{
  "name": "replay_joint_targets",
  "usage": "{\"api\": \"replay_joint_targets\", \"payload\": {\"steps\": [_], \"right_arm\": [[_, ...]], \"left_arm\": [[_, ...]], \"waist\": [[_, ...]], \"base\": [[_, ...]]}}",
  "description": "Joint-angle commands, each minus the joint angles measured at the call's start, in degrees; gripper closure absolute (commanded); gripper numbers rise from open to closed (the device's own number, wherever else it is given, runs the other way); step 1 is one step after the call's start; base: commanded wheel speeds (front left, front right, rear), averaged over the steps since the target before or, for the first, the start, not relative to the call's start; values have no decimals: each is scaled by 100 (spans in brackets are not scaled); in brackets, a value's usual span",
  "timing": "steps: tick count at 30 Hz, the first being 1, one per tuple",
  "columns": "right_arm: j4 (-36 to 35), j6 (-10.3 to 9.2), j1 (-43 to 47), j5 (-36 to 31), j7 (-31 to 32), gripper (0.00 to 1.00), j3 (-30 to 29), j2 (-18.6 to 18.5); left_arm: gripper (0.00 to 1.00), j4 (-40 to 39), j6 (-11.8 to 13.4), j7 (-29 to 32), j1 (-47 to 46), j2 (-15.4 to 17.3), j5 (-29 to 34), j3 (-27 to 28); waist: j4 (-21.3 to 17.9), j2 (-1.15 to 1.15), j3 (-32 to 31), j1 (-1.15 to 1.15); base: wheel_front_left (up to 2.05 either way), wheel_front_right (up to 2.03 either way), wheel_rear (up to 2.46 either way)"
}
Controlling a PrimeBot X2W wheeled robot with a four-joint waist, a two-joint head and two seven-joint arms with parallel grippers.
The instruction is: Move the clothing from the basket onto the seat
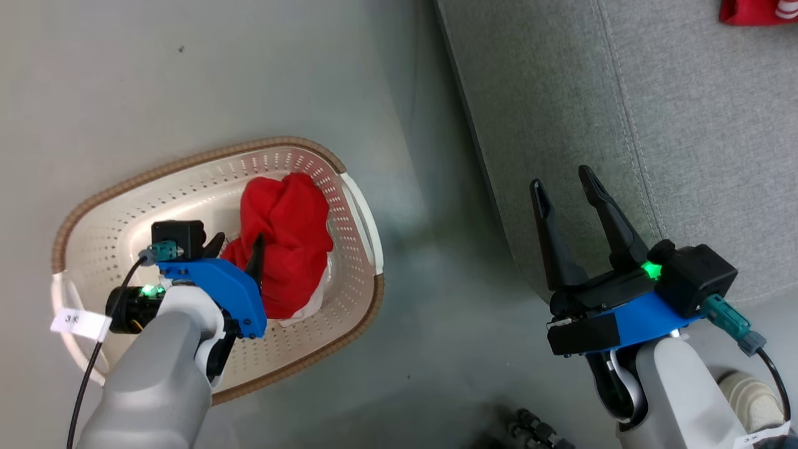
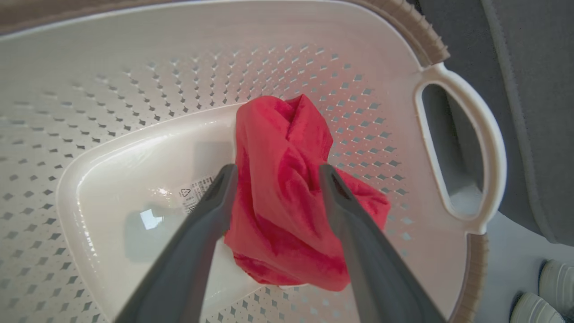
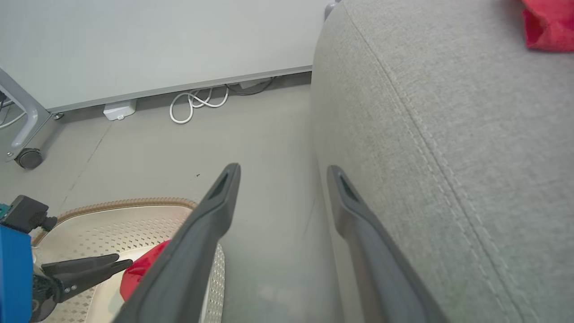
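The basket (image 1: 187,163) stands on the floor (image 1: 424,280) at the left, with one red garment (image 1: 290,218) bunched in its right half. The left gripper (image 1: 240,240) reaches into the basket, fingers spread to either side of that garment and not pinching it; whether they touch the cloth I cannot tell. The right gripper (image 1: 561,176) hangs over the edge of the seat (image 1: 623,125), fingers spread and holding nothing. A second red garment (image 1: 757,11) lies on the seat at far right
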Motion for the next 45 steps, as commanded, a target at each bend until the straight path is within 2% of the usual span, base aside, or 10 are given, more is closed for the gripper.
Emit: {"api": "replay_joint_targets", "payload": {"steps": [1, 10, 16, 17, 18, 19, 35, 45], "right_arm": [[-8, 1, -97, 50, -49, 0, 22, 1], [-18, 1, -301, 142, -76, 0, 199, 2], [-111, 1, -357, 206, -78, 0, 281, 1], [-121, 1, -356, 219, -78, 0, 288, 1], [-130, 1, -358, 229, -79, 0, 294, 1], [-133, 1, -359, 227, -79, 0, 297, 2], [-38, 1, -395, 163, -80, 0, 225, 1], [80, 1, -386, 7, -80, 0, 213, 0]], "left_arm": [[0, 70, -1, 59, -141, 24, -27, -39], [0, 441, -1, 709, -722, 15, -373, -242], [0, 808, 2, 970, -929, 9, -368, -312], [38, 838, 2, 960, -937, -8, -375, -324], [86, 857, 2, 976, -936, -32, -382, -353], [100, 884, 2, 1021, -926, -46, -380, -392], [100, 751, 0, 853, -888, -80, -582, -724], [100, 515, -2, 686, -642, -191, -798, -1059]], "waist": [[-87, 0, 174, -1], [-148, 0, 597, -1], [-187, 0, 753, -1], [-190, 0, 768, -1], [-194, 0, 777, -1], [-197, 0, 783, -1], [-106, 0, 661, -1], [229, 0, -35, -1]], "base": [[0, 0, 0], [0, 0, 0], [0, 0, 0], [0, 0, 0], [0, 0, 0], [0, 0, 0], [0, 0, 0], [0, 0, 0]]}}
